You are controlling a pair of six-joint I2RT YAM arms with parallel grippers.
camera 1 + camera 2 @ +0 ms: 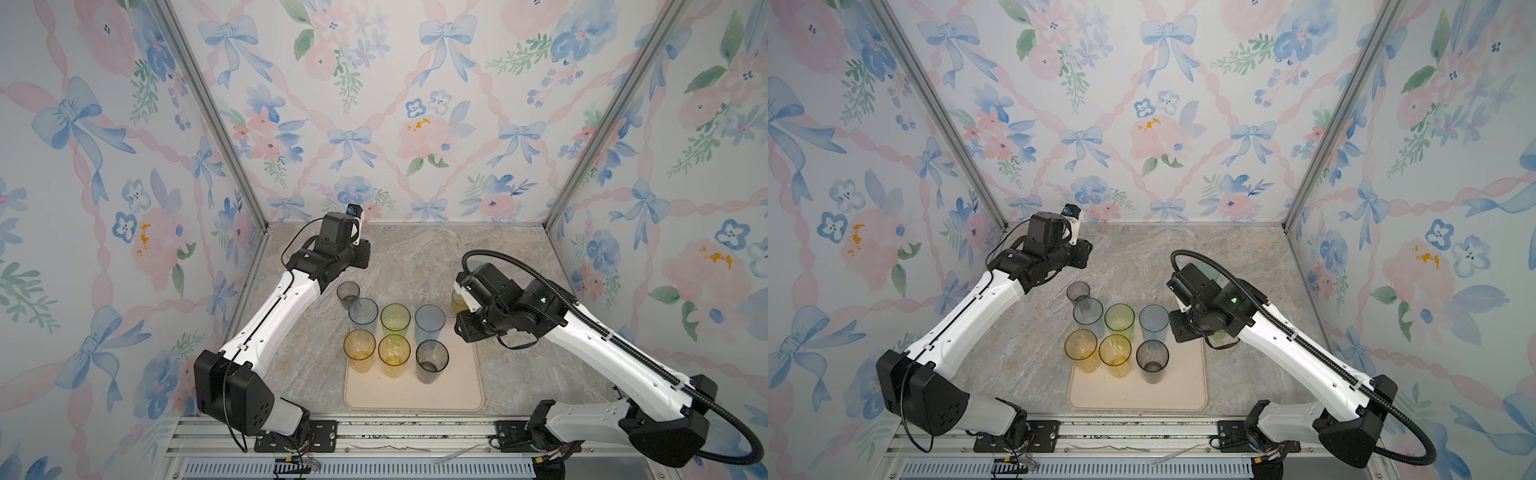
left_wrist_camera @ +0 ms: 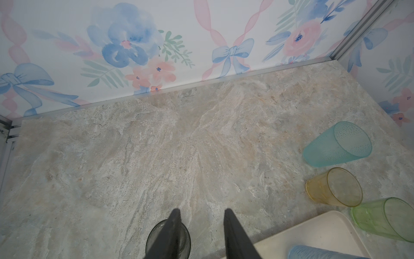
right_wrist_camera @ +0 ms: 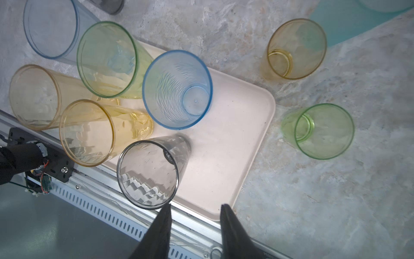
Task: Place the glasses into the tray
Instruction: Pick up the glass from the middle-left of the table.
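Note:
The cream tray [image 1: 415, 390] holds several tall glasses in its far half: amber [image 1: 359, 351], yellow [image 1: 394, 355], smoky grey [image 1: 432, 360], green [image 1: 395, 319] and blue [image 1: 430, 320]. A pale blue glass [image 1: 363, 312] stands at its far left corner. On the table stand a short smoky glass [image 1: 348, 293], short amber [image 3: 295, 49], short green [image 3: 322, 131] and teal [image 2: 336, 144]. My left gripper [image 2: 201, 213] is open and empty above the short smoky glass [image 2: 156, 240]. My right gripper [image 3: 196, 207] is open and empty beside the tall smoky glass [image 3: 147, 172].
In both top views my right arm [image 1: 519, 307] covers the teal, short amber and short green glasses. The metal rail [image 1: 415, 432] runs along the tray's near edge. Flowered walls close in the back and both sides. Bare marble [image 2: 179, 145] lies behind the glasses.

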